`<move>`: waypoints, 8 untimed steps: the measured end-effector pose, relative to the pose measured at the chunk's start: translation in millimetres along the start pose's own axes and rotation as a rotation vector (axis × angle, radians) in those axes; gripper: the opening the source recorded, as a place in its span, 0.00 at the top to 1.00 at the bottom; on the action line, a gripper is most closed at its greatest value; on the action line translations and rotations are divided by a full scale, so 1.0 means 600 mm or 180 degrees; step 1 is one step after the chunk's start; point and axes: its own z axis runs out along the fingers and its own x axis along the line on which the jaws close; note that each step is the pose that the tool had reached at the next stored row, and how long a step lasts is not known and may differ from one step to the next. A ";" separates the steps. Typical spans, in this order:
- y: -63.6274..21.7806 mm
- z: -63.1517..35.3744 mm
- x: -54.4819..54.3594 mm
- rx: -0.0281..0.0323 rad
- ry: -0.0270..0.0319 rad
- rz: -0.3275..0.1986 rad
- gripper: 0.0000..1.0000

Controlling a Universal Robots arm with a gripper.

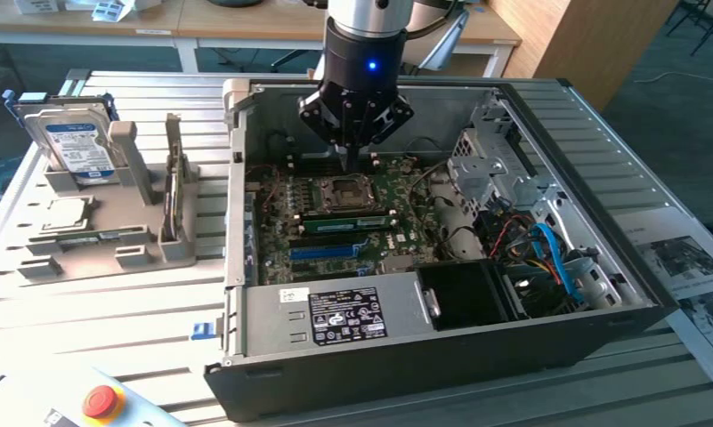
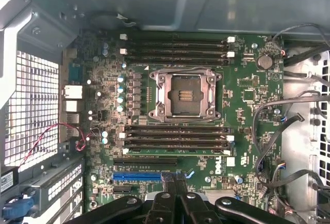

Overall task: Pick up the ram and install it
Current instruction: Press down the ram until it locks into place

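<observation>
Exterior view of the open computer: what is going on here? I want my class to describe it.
A robot arm's gripper hangs inside the open computer case, above the motherboard. Its fingers are shut and appear to hold nothing. The ram is still in the grey holder left of the case.

My way down onto the green motherboard (image 1: 368,227) is open from above, hemmed by the black steel case wall (image 1: 451,356) near and tangled cables (image 1: 534,249) on the exterior view's right.
</observation>
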 end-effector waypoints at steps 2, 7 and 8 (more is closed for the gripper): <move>0.000 0.000 0.000 -0.0016 0.0000 0.0000 0.90; 0.000 0.000 0.000 -0.0059 -0.0002 0.0001 0.90; 0.000 0.000 0.000 -0.0063 -0.0002 0.0001 0.90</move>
